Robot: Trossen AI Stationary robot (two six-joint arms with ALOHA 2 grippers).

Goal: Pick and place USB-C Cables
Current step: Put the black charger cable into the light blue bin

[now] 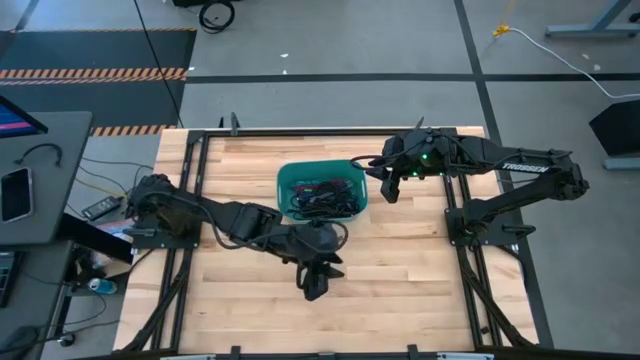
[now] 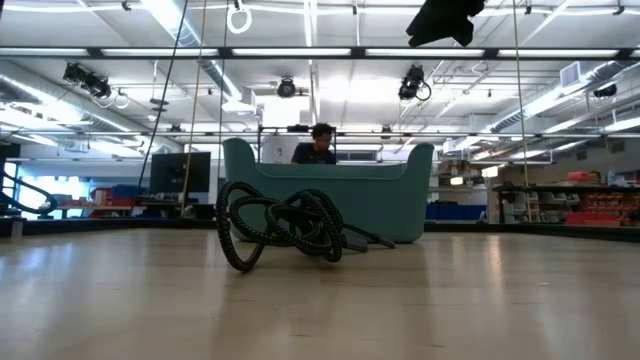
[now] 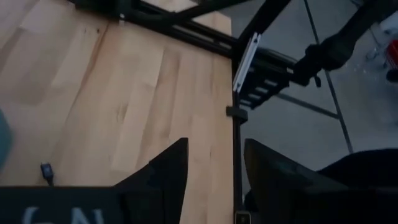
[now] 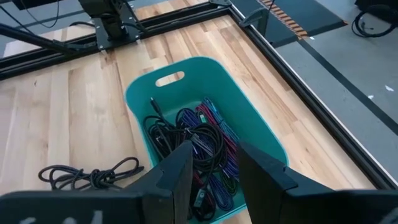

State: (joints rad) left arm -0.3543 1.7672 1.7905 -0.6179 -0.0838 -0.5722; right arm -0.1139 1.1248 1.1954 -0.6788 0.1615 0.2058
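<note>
Teal plastic forms the bin (image 1: 322, 190), which stands on the pale wood worktop (image 1: 250, 300) and serves as the landmark for everything else. Inside the bin lies a tangle of cables (image 4: 202, 146) — black, blue, purple and magenta strands heaped together, with one black plug end poking up toward the wall that has the handle slot. One more black cable (image 4: 93, 174) lies loosely coiled on the worktop just outside the bin, beside its long wall on the left arm's side; the low view shows the same cable (image 2: 280, 228) as dark loops standing in front of the bin's wall. The right gripper (image 1: 388, 185) hangs close to the bin's rim on the right arm's side, above the worktop; its fingers (image 4: 177, 177) stand parted with a clear gap between them, and nothing is pinched in that gap. The left gripper (image 1: 318, 280) is on the other side of the bin, out over bare worktop and near the loose cable; its fingers (image 3: 165, 180) are likewise spread apart with only wood and the frame edge showing between them — it holds nothing. In the low view a person (image 2: 318, 143) shows behind the bin, beyond the worktop, in a room with shelves and ceiling lights. Beside the worktop, on the left arm's side, stands a grey desk (image 1: 40, 190) with a phone (image 1: 14, 194) on it.
</note>
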